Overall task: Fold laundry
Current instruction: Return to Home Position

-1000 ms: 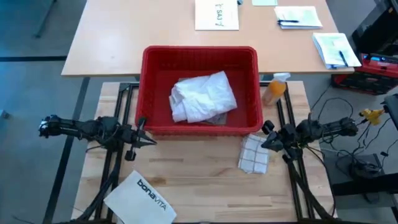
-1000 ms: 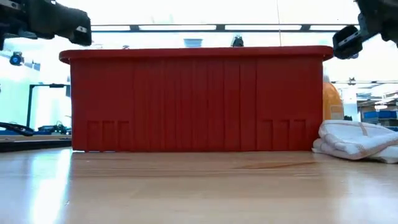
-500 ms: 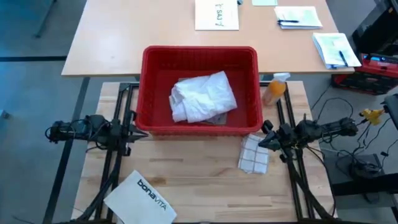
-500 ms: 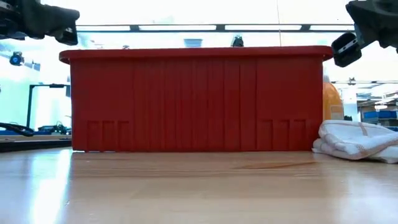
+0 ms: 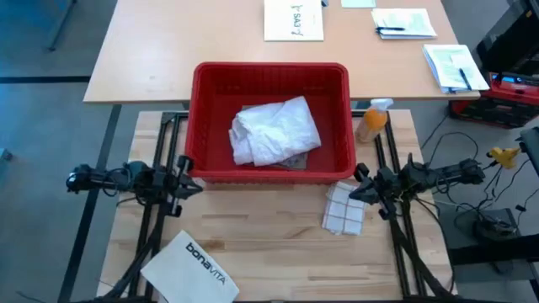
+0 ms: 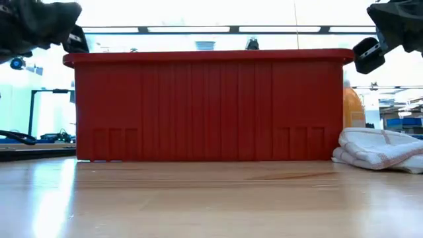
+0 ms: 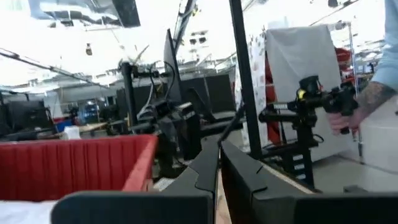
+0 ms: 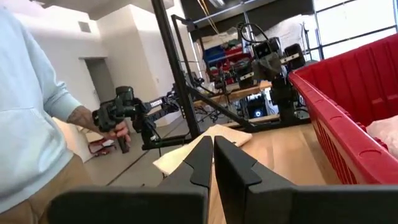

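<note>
Flanking the bin (image 5: 271, 69), left pincer (image 5: 194, 187) and right pincer (image 5: 355, 191) sit pinched closed, empty; laundry (image 5: 275, 130) lies between them, inside.

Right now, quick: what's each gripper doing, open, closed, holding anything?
Left gripper: shut, empty, beside the red plastic bin's front left corner.
Right gripper: shut, empty, by its front right corner.

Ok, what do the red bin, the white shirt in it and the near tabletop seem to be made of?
The red bin: likely rigid moulded plastic, matte, with vertical ribs on its wall. The white shirt inside it: soft woven cloth, probably cotton, creased and folded. The tabletop: pale wood planks, grain lines visible, slight sheen.
</note>
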{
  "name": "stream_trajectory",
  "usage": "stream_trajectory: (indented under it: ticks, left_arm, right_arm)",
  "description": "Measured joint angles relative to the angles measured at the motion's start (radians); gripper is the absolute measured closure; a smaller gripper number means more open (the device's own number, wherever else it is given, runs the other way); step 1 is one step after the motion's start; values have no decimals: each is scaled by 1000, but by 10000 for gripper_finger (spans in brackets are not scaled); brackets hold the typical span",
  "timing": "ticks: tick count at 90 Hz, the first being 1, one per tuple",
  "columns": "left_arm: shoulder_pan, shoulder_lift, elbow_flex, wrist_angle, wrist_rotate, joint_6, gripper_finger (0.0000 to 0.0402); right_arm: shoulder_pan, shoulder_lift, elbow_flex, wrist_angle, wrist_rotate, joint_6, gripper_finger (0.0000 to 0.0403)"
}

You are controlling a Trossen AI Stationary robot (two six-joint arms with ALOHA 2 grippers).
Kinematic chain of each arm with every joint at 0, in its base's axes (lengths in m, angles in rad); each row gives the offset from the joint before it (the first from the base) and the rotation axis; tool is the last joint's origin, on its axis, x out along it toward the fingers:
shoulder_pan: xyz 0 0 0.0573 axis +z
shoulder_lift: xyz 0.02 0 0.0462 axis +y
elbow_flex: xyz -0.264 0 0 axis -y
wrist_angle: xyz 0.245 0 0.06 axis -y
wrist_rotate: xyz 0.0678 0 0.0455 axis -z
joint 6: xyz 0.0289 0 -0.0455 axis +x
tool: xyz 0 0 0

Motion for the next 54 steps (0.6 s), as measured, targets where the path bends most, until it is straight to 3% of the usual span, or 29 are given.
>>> stream_trajectory:
  ticks: [25,41,54]
  left_arm:
    - [0,22,4,-61,-3,23,402]
    - [1,47,5,-39,-22,161,402]
    - [1,54,22,-21,-23,175,402]
  right_arm:
    - [0,1,0,1,0,-5,403]
    - [0,3,0,-4,0,-8,403]
    - [0,3,0,-4,0,-8,403]
